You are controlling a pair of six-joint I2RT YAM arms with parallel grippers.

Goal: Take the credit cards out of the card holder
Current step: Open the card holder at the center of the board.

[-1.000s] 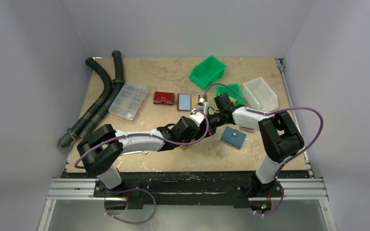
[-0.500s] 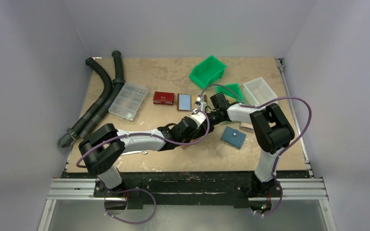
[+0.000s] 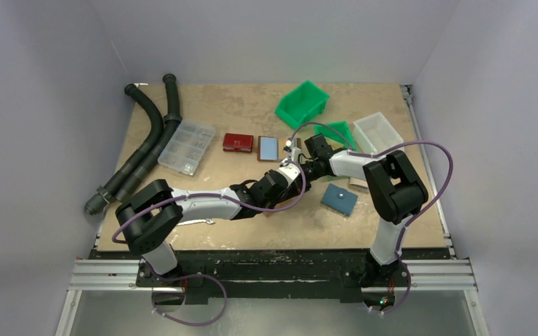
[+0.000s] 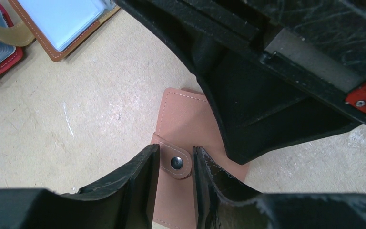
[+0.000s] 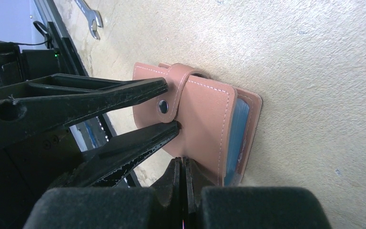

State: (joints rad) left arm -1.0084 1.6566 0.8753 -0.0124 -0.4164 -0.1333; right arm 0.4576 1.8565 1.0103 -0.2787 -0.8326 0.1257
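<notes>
**Both grippers meet at a snapped pink-tan card holder**

The wooden table (image 3: 252, 112) carries everything in the scene. On its far left lie two dark corrugated hoses (image 3: 150, 133), bent and running toward the near-left corner. At the far middle sits a green bin (image 3: 302, 103), standing upright at an angle, with a clear white bin (image 3: 380, 136) to its right. Just beside the hoses is a clear parts organizer (image 3: 188, 145). Next along come a red wallet (image 3: 237, 142) and an open brown wallet (image 3: 269, 148) showing a pale blue panel, lying side by side. A blue square pouch (image 3: 340, 199) rests well toward the right arm's base.

Near the middle of the table, the two arms converge on a pink-tan card holder (image 5: 205, 121), which lies flat on the wood with its strap snapped over the cover (the metal stud (image 4: 177, 163) is plainly fastened). The credit cards (image 5: 238, 138) are inside it; only their blue edges show along the holder's open side in the right wrist view.

The left gripper (image 4: 176, 164) stands narrowly parted, one finger on each side of the strap tab and close against it; whether the fingers actually pinch it cannot be told. The right gripper (image 5: 182, 171) is pressed fully together, its tips touching the cover's edge with nothing between them.

A small wrench (image 5: 91, 21) lies apart near the table edge.
</notes>
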